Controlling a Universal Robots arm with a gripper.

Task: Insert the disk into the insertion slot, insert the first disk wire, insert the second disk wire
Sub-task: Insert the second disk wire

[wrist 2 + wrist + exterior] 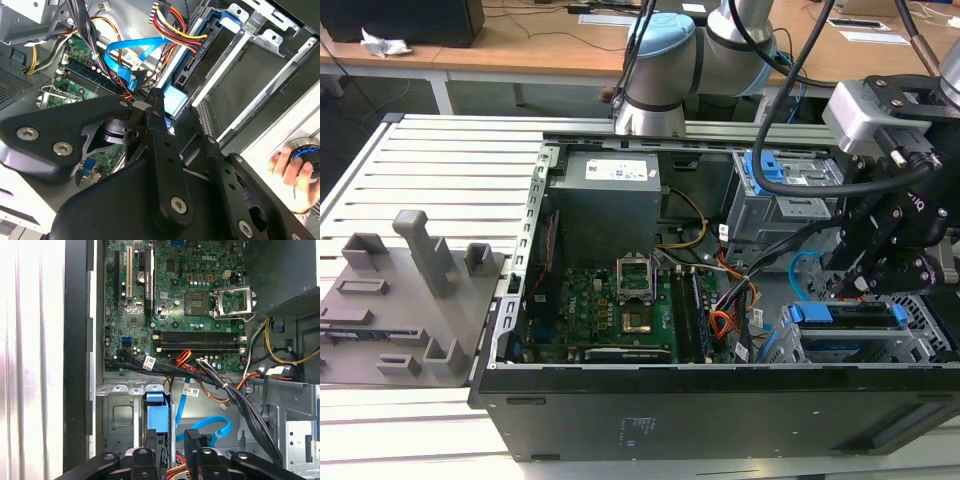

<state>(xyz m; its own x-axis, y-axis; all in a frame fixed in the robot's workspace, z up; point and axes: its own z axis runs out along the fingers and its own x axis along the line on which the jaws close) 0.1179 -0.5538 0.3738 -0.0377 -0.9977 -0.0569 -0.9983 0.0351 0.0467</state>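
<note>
Exterior view: an open computer case (720, 410) lies on a slatted metal table (440, 160), with the arm's black gripper (855, 280) lowered over the case's corner at the exterior view's lower right; there the disk (845, 315), in its blue carrier, sits in the insertion slot (925, 340), a perforated metal cage; a blue wire (803, 265) loops just beside the gripper; a taller grey box with a blue latch (780, 185) stands behind the cage; the motherboard (610, 310) lies in the case's middle; a grey fixture plate (400, 300) rests near the table's edge at the exterior view's left.

Second wrist view: the gripper (165, 125) hangs close over the blue end of the disk (176, 100), which lies between the silver rails of the insertion slot (265, 55); the blue wire (135, 47) ends in a dark plug near the gripper; a red-and-yellow wire bundle (175, 25) runs to a black plug at the disk's end, though whether it is seated cannot be told; outside the case, a person's hand (290, 175) rests on a round blue-ringed knob (307, 152).

First wrist view: the gripper (172, 455) is above the disk (156, 412) in the insertion slot (120, 420), with the blue wire (210, 425) curling just beside it and the motherboard (175, 300) beyond; whether the gripper is parted or clamped on anything cannot be told.
</note>
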